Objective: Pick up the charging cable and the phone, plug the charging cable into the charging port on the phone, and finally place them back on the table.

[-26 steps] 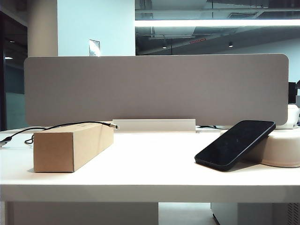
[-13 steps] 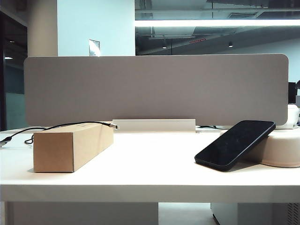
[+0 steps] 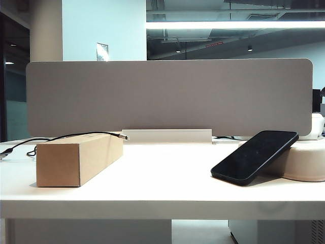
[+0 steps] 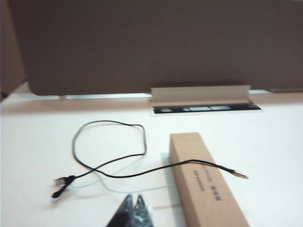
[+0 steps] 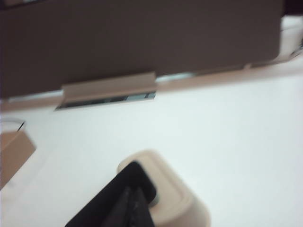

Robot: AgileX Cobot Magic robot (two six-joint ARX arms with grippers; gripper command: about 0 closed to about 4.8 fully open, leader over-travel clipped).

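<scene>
The task looks to be at its very start: neither item has been picked up, so the step in hand is the approach. The charging cable lies looped on the table beside the cardboard box, draped over the box top with its silvery plug sticking out past the far side of the box. The phone leans screen-up against a cream tray, well apart from the box.

The left gripper hangs high up, well short of the box, clenched and holding nothing. The right gripper hovers short of the phone, also clenched and empty. Neither arm shows in the exterior view.

Next, I judge, both grippers must open, then 1 closes near the plug end and the other on the phone's edges.

Print on the box top is too blurred to read.
</scene>
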